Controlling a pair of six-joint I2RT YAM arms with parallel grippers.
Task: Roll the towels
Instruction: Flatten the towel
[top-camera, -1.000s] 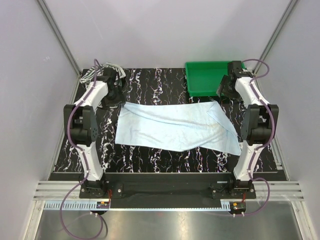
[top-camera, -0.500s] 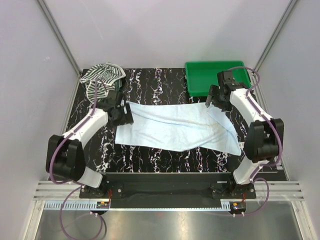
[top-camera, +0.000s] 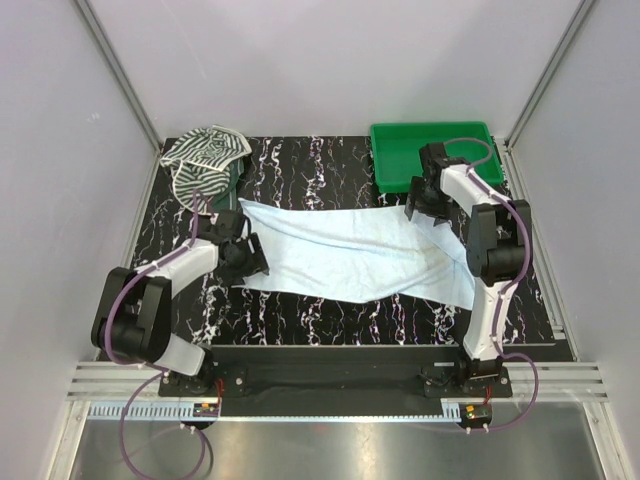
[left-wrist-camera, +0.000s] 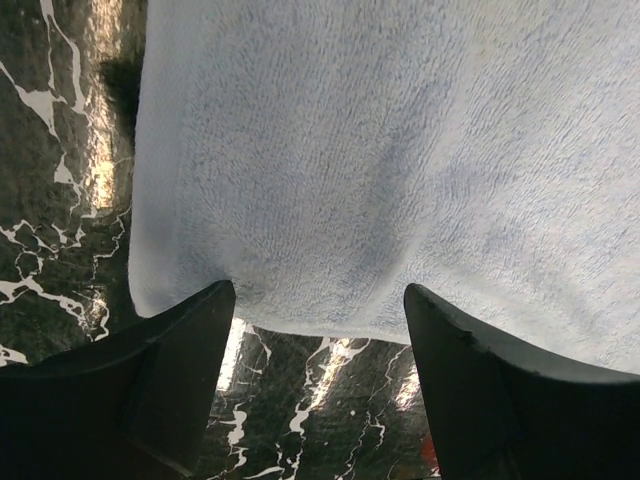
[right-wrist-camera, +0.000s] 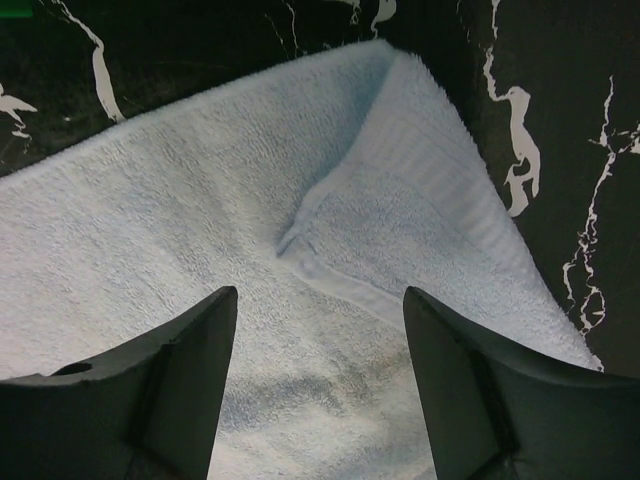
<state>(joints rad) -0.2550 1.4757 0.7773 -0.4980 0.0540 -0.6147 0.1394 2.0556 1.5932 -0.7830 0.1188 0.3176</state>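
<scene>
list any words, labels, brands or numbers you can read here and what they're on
None: no readable text in any view.
The blue towel, striped towel and tray show no print, tag or label.
The white marks on the table are marbling, not writing.

Top view: your left gripper (top-camera: 249, 257) sits over the blue towel's (top-camera: 350, 255) 9 o'clock edge, and you can't read its fingertips there, too small. Right gripper (top-camera: 418, 207) hides the towel's 1 o'clock corner; its arm crosses the green tray's (top-camera: 395, 150) near wall. The striped towel (top-camera: 205, 155) half-buries a dark thing (top-camera: 237, 178) at 10 o'clock, unidentifiable. Both wrist views cut the blue towel off at their edges.
</scene>
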